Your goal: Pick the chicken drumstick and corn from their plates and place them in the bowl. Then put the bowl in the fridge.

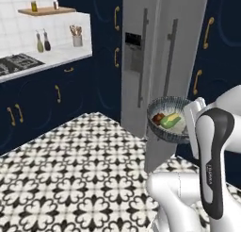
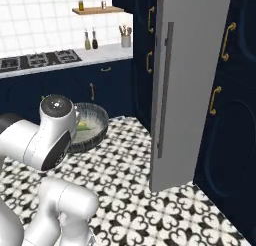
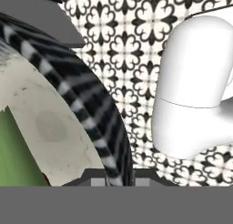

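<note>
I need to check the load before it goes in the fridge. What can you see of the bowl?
The bowl is round and deep, dark grey with pale streaks outside and a pale speckled inside. It hangs in the air above the patterned floor, tilted a little, in front of the fridge. Inside lie the corn and the drumstick, side by side. In the hand view its rim runs down to the gripper at the bottom edge.

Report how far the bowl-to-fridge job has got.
Done: the reddish-brown chicken drumstick and the yellow, green-husked corn lie in the dark-grey textured bowl. In hand: the bowl is held up off the floor beside the tall grey fridge, whose door stands open. Left: setting the bowl inside.
</note>
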You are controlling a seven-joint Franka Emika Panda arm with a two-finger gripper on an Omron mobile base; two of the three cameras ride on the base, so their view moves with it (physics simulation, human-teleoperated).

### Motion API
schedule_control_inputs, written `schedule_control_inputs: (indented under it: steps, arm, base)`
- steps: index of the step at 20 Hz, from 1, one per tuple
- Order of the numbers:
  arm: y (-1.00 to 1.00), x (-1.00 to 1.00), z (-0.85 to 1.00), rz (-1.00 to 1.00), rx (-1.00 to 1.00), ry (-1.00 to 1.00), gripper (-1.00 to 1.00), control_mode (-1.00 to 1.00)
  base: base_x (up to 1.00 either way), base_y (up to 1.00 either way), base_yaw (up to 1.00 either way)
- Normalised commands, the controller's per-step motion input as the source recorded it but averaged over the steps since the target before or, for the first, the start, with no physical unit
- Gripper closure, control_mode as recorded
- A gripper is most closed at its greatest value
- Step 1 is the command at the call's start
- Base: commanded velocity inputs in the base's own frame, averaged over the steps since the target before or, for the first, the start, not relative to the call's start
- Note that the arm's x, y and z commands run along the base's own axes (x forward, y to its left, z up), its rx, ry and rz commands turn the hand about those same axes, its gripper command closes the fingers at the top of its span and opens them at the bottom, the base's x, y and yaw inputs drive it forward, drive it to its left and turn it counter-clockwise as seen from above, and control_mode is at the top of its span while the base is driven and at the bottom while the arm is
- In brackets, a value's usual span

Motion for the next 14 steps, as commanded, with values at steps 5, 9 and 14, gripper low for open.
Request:
schedule_control_inputs:
  steps: [5,9,14]
  arm:
    - [0.0,0.0,0.0,0.0,0.0,0.0,1.0,1.0]
    - [0.0,0.0,0.0,0.0,0.0,0.0,1.0,1.0]
    - [0.0,0.0,0.0,0.0,0.0,0.0,1.0,1.0]
  base:
    - [0.7,0.8,-0.63]
    - [0.57,0.93,-0.57]
    - [0.32,1.0,-0.5]
